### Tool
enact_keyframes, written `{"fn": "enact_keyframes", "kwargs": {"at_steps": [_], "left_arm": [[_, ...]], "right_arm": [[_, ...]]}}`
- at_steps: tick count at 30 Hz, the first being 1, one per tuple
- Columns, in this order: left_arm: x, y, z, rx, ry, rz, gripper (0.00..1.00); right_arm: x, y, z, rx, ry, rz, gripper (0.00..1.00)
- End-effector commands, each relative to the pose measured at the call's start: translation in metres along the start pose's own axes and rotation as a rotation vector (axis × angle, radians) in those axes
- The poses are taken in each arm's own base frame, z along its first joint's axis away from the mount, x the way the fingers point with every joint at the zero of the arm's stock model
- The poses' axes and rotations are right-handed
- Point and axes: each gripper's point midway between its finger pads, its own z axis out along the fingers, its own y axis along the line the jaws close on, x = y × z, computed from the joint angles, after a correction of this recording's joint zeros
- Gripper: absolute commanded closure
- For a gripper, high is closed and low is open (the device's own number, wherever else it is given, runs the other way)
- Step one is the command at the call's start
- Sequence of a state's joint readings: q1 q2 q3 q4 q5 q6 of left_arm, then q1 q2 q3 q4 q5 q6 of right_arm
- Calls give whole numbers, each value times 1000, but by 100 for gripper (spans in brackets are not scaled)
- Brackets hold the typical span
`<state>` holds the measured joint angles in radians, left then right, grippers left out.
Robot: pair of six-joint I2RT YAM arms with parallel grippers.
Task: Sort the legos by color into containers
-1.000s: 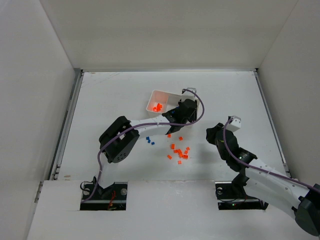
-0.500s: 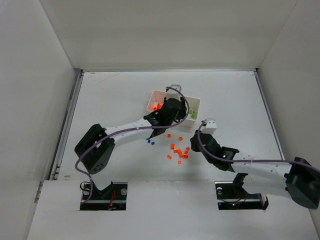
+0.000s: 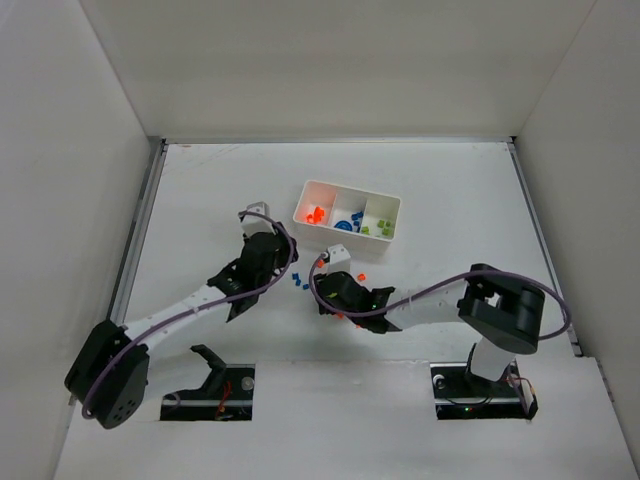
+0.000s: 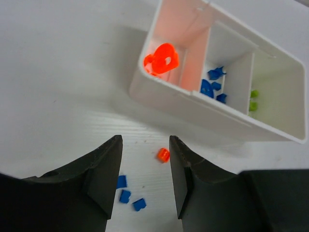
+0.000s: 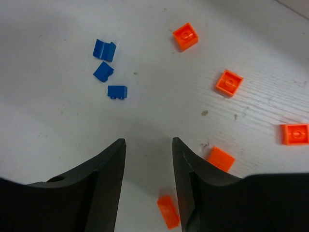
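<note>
Picking up the next brick looks like the job now. The right claw hangs open and empty over loose orange bricks and three blue bricks on the bench. The left claw is open and empty too, near the white tray, whose boxes hold orange, blue and green apart. Which brick the right claw wants is hard to tell. Best to choose one that lies alone, come straight down, and squeeze its flat sides.
</note>
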<state>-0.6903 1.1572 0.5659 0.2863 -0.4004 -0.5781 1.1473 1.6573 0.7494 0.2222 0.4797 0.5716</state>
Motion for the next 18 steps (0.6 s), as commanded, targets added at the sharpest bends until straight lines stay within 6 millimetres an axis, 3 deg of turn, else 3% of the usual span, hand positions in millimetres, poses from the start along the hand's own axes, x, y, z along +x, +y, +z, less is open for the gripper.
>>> {"fn": "enact_keyframes", "kwargs": {"at_steps": [1, 4, 10, 18], "left_arm": [[4, 23, -12, -41, -2, -59, 60], [20, 45, -20, -75, 19, -59, 63], [53, 70, -33, -109, 83, -62, 69], [64, 83, -41, -119, 101, -89, 69]], "right_arm": [[-20, 35, 10, -95, -40, 20, 52], [-17, 41, 19, -102, -23, -3, 53], [-7, 45, 36, -91, 10, -19, 55], [-11, 29, 49, -12, -1, -29, 63]]}}
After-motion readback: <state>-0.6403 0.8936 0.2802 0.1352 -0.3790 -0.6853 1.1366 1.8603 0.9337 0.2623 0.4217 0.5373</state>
